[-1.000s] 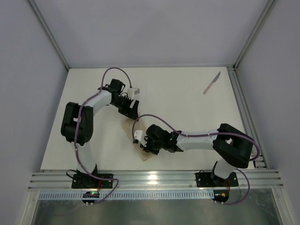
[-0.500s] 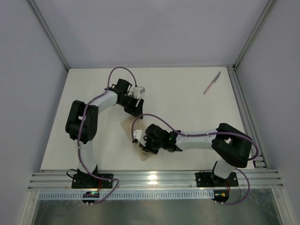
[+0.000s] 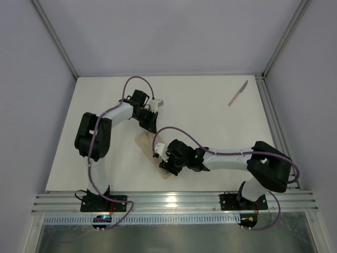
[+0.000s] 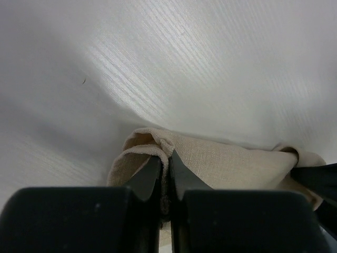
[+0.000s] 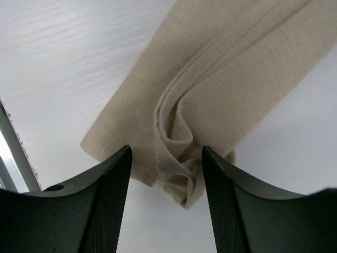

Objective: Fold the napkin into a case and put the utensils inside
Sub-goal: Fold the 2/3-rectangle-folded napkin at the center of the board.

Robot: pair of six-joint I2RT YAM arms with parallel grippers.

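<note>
Left gripper (image 4: 164, 158) pinched onto a fold of the napkin (image 4: 231, 166). Right gripper (image 5: 166, 153) fingers apart, straddling its bunched end. Knife (image 3: 238, 93) at table (image 3: 210, 116) 2 o'clock, well apart.

No readable text, label, brand, number or sign appears in any view.

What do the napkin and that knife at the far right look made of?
The napkin looks like woven cloth, perhaps linen or cotton, matte beige: coarse thread weave, soft creases. The knife is too small to judge; pinkish handle, grey blade, maybe plastic and metal.
</note>
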